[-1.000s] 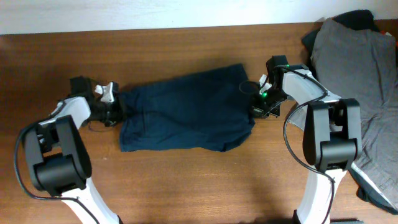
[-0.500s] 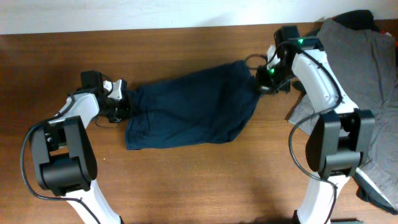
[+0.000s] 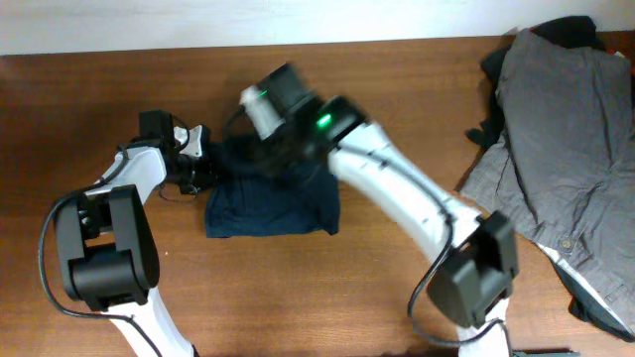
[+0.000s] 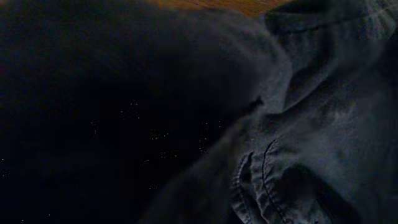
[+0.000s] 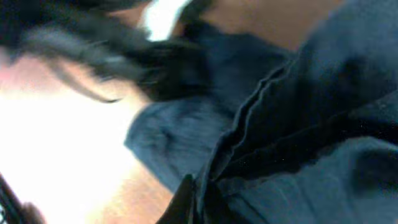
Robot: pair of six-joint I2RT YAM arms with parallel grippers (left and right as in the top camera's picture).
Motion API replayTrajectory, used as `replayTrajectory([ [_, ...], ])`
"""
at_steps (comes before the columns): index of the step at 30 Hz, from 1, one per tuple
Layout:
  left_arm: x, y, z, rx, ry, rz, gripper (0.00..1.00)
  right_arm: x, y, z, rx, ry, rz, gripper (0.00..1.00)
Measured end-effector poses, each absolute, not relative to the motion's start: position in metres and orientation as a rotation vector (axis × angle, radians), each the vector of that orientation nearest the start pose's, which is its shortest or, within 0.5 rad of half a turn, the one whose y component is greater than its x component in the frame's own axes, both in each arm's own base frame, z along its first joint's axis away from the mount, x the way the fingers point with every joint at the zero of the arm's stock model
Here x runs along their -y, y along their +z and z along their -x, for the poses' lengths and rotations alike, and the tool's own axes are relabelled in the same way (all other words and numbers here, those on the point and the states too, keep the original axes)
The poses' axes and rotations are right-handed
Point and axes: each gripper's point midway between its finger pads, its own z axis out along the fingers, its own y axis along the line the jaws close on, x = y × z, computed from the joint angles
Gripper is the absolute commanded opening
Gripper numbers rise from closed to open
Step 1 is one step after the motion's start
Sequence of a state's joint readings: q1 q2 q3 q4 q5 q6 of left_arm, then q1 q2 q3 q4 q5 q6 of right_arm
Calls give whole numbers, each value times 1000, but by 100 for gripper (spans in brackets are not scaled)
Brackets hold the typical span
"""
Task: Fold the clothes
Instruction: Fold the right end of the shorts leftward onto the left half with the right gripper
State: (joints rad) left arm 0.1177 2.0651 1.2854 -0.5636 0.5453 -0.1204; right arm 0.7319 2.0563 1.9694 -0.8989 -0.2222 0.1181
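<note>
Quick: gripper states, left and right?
Left gripper: closed on the dark navy-blue fabric shorts.
Right gripper: closed on the shorts too, mid-fold.

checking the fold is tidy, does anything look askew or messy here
Nothing damaged. The navy shorts are doubled over but bunched and rumpled along their far edge. The grey garment lies crumpled and unfolded at the right of the overhead view, a dark piece poking out beneath.

Setting: robotics lab bench. Evidence: wooden tabletop (image 3: 298,297) against a plain white wall (image 3: 198,20); white-and-black left arm (image 3: 104,248) and right arm (image 3: 397,188) over it.
</note>
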Motion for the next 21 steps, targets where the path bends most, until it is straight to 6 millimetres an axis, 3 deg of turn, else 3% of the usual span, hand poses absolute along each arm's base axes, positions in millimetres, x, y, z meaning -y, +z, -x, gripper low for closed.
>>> replayTrajectory([
  [3,40,1,-419,-2805,-787,245,0,-406,173,-352,-2444,569,966,4],
  [5,40,1,-419,-2806,-786,244,1,-413,162,-354,-2443,554,981,4],
  [9,40,1,-419,-2807,-785,245,1,-415,144,-360,-2458,523,978,4],
  [17,40,1,-419,-2807,-784,245,1,-419,145,-359,-2450,553,985,4],
  [21,40,1,-419,-2808,-784,245,11,-423,144,-354,-2453,602,1002,4],
])
